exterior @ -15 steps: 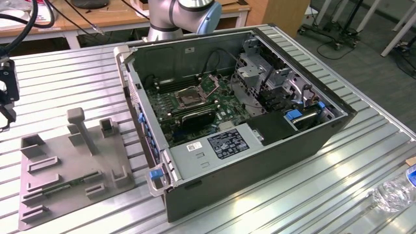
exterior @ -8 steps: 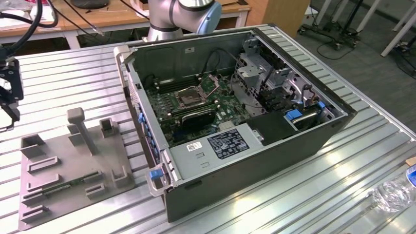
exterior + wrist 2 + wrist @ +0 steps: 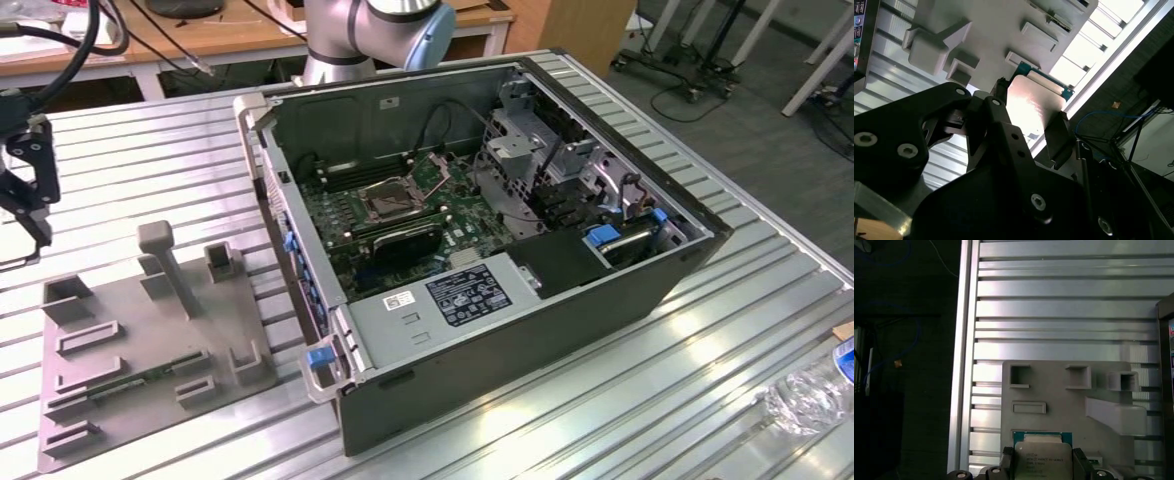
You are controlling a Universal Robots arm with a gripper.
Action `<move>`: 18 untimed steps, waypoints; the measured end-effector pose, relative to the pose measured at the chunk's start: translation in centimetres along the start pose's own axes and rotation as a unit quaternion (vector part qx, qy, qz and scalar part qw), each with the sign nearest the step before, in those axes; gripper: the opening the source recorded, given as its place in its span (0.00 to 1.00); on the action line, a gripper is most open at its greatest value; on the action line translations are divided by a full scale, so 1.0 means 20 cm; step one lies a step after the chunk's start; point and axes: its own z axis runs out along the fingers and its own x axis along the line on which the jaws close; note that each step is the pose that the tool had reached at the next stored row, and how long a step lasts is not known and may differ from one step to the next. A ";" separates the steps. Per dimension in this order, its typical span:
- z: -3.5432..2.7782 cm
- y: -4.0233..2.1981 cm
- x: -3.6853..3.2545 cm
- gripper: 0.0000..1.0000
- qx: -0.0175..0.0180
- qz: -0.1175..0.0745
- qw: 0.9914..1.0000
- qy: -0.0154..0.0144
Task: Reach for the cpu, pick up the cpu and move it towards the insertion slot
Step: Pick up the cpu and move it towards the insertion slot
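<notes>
In both wrist views my gripper is shut on the cpu, a small square chip with a silvery top and green rim, one black finger on each side. The chip hangs above the grey fixture plate. The exterior view has the gripper raised at its far left, over the plate's far left corner. The insertion slot, a square socket with a shiny frame and dark centre, lies on the green board inside the open computer case, well off to the exterior view's right of the gripper.
The open computer case stands mid-table with raised walls around the board. A green memory stick lies on the fixture plate among upright grey posts. A plastic bottle lies at the exterior view's right. The slatted table's edge is close by.
</notes>
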 end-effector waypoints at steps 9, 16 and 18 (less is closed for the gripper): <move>-0.007 0.000 -0.002 0.54 0.000 0.000 1.000 0.000; -0.016 0.001 -0.002 0.54 0.000 0.000 1.000 0.000; -0.018 0.001 -0.004 0.54 0.000 0.000 1.000 0.000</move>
